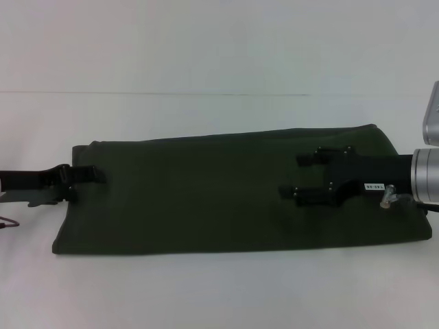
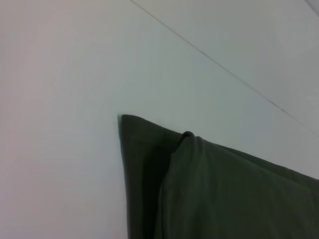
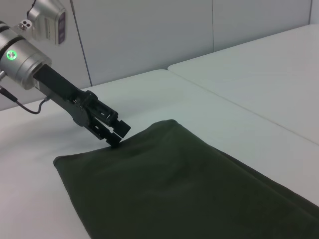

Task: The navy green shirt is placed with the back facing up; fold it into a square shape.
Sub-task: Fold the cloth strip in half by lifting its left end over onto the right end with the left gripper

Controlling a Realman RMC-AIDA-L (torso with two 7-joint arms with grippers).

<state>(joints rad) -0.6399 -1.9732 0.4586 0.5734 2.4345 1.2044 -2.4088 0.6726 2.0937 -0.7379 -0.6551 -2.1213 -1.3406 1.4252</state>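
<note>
Left gripper (image 1: 86, 179) sits at the left edge of the shirt, and from the right wrist view (image 3: 115, 133) its black fingers meet the cloth's edge, though we cannot tell whether they pinch it. Over on the right, our right gripper (image 1: 300, 176) hovers above the shirt with its two black fingers spread wide, nothing between them. One garment here: the navy green shirt (image 1: 206, 199), a dark olive soft cotton piece, lies folded into a long band across the white table (image 1: 219, 288), plain surface up, no lettering showing, layered at the left corner. Two grippers, one shirt.
</note>
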